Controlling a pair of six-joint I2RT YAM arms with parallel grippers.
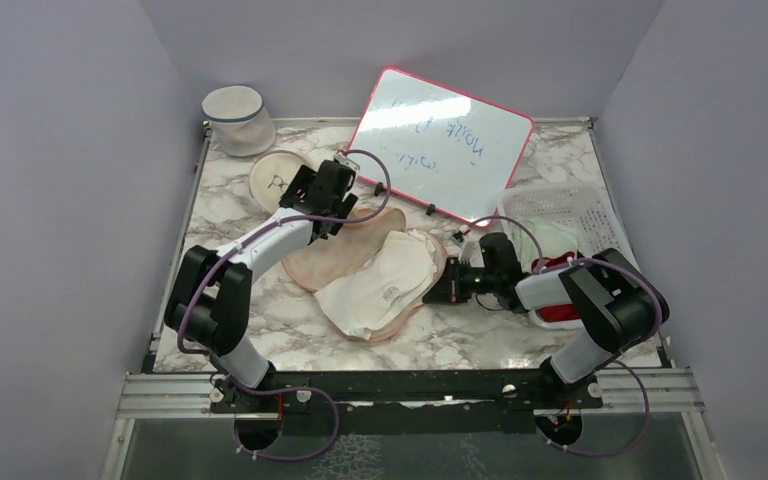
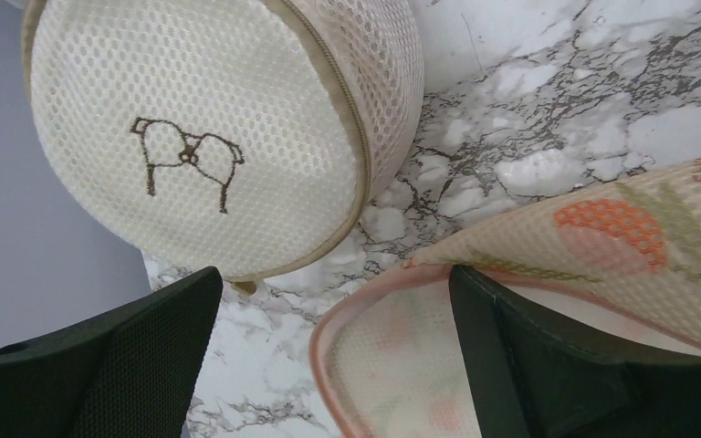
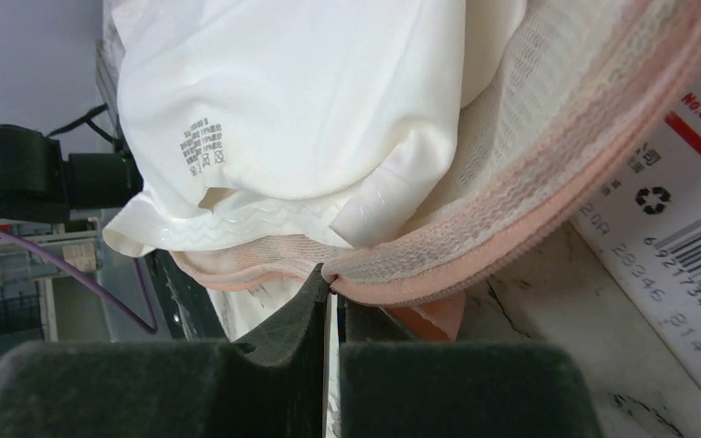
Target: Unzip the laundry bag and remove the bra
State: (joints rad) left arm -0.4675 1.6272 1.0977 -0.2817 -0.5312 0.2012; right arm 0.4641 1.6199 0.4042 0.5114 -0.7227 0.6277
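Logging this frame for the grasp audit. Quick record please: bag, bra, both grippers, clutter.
laundry bag: flat mid-table, pink-edged opening toward the right arm
bra: white lining with care label exposed at the opening, resting on the bag
left gripper: jaws open at the bag's far end, one finger over its edge, contact unclear
right gripper: jaws shut on the bag's pink edging
clutter: round mesh disc with bra icon, whiteboard, basket, red cloth
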